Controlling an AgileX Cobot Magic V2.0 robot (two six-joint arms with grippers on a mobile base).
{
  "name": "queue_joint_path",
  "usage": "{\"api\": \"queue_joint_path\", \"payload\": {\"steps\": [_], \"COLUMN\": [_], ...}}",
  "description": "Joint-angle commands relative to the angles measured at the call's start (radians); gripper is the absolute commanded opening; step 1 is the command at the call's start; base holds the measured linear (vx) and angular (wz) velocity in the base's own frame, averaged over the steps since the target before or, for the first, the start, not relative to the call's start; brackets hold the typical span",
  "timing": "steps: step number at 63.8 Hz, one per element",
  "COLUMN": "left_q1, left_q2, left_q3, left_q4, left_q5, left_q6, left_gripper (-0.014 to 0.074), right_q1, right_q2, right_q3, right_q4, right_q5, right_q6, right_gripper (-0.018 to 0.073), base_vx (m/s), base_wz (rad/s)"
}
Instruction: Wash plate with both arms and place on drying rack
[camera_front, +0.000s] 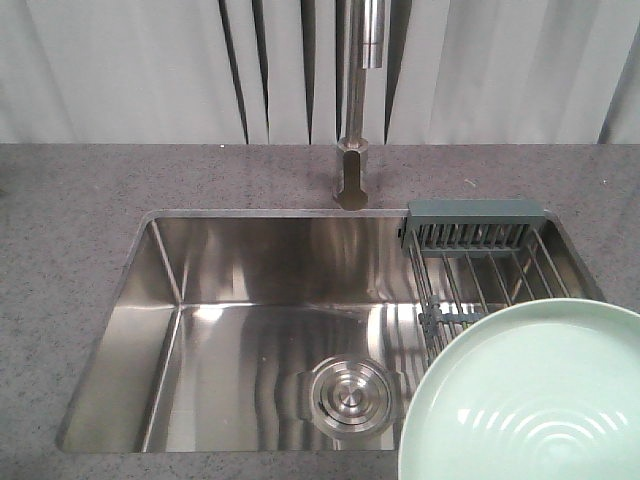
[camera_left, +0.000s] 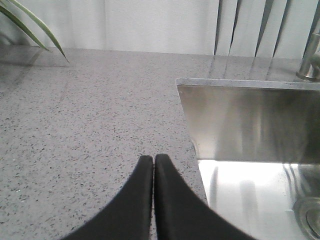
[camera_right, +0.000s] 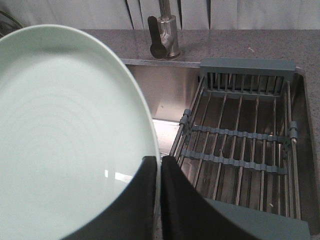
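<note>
Near the front right corner of the worktop (camera_front: 70, 250), your right gripper (camera_right: 160, 161) clamps the plate (camera_right: 70, 135) beside the drying rack (camera_right: 240, 135); left gripper (camera_left: 153, 160), closed empty, hovers toward the left edge. Washing and racking look undone.

1. This is a kitchen sink station: a stainless steel sink (camera_front: 230, 260) is set into a grey speckled counter (camera_front: 70, 220) and fills the centre of the front view.
2. A steel faucet (camera_front: 352, 170) rises at top centre, and a round drain (camera_front: 350, 397) sits low in the basin.
3. A drying rack (camera_right: 240, 135) spans the sink's right side, and a mint-green plate (camera_front: 540, 400) shows at lower right.
4. Pale curtains (camera_front: 120, 70) hang behind. Plant leaves (camera_left: 31, 25) enter at the upper left of the left wrist view.
</note>
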Motion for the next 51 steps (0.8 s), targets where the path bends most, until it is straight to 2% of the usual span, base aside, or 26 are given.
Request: {"api": "queue_joint_path", "payload": {"steps": [1,51], "left_q1": [0.0,0.0], "left_q2": [-0.014,-0.014], "left_q3": [-0.026,-0.026], "left_q4": [-0.009,-0.009], "left_q5": [-0.072,-0.072], "left_q6": [-0.009,-0.009], "left_gripper": [-0.0006,-0.0006], "right_q1": [-0.003,-0.003], "right_q2": [0.016,0.016], "right_q3": [-0.025,-0.025], "right_q4": [0.002,0.002], "right_q5": [-0.082,-0.082], "right_q6": [0.0,0.0], "right_gripper": [-0.0001,-0.0001], "base_vx": [0.03,0.02], "base_wz": [-0.01,-0.01]}}
